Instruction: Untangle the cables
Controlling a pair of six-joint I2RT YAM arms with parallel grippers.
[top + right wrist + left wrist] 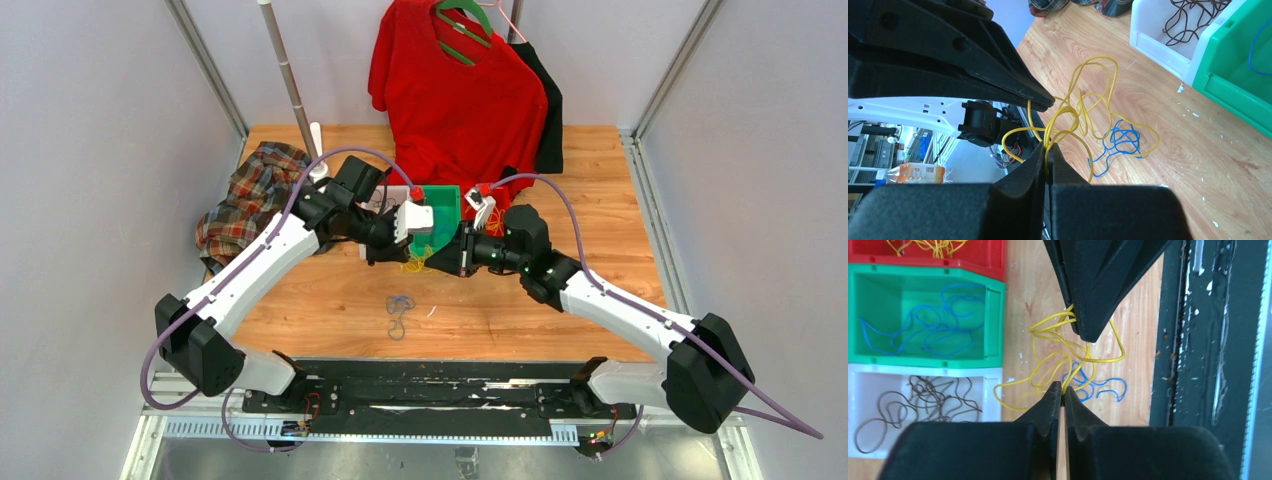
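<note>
A tangle of yellow cables [1098, 360] hangs between my two grippers high above the wooden table, in front of the bins; it also shows in the right wrist view [1098, 59] and the top view [415, 266]. My left gripper [1063, 390] is shut on a yellow strand at the tangle's near side. My right gripper [1048, 150] is shut on yellow strands at the opposite side, tip to tip with the left [440, 258]. A loose blue cable [1093, 385] lies curled on the table under the tangle [1118, 142] [398, 312].
Three bins stand side by side: a red bin [993, 262] with yellow cables, a green bin [993, 315] with blue cables, a white bin [993, 385] with black cables. A plaid cloth [250, 195] lies at the back left; a red shirt [455, 90] hangs behind.
</note>
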